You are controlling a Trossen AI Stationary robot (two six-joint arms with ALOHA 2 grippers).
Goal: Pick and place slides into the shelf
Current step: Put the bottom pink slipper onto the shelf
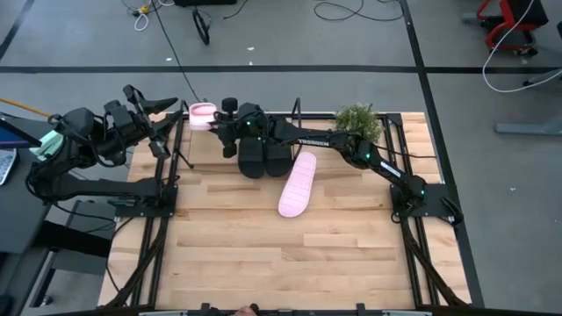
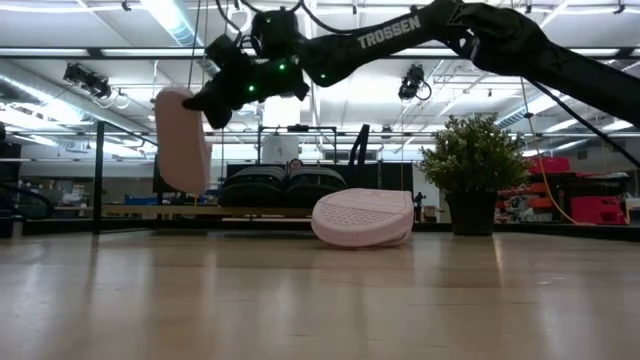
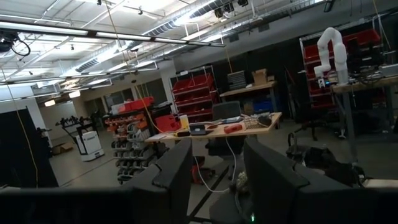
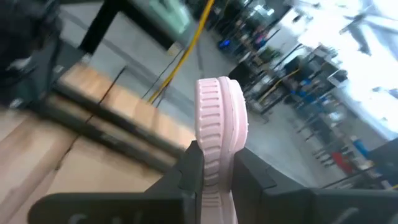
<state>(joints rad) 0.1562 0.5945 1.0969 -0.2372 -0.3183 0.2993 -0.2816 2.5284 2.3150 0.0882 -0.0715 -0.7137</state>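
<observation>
Right gripper (image 1: 218, 125) pinches 1 pink slide (image 1: 203, 114) aloft, near the shelf (image 1: 290, 118) holding 2 black slides (image 1: 262, 158). Placing step; next, lower it onto the rack. Left gripper (image 1: 154, 127) waits, fingers spread. Second pink slide (image 1: 297, 183) lies on the table (image 1: 263, 254).

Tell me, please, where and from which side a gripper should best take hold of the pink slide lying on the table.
Probably by one long side edge near the middle, coming straight down from above. The pink slide on the table lies sole-up, so its strap is underneath and out of reach; its body is narrow. Its side facing away from the black slides is clear. The right gripper already holds the other pink slide.
</observation>
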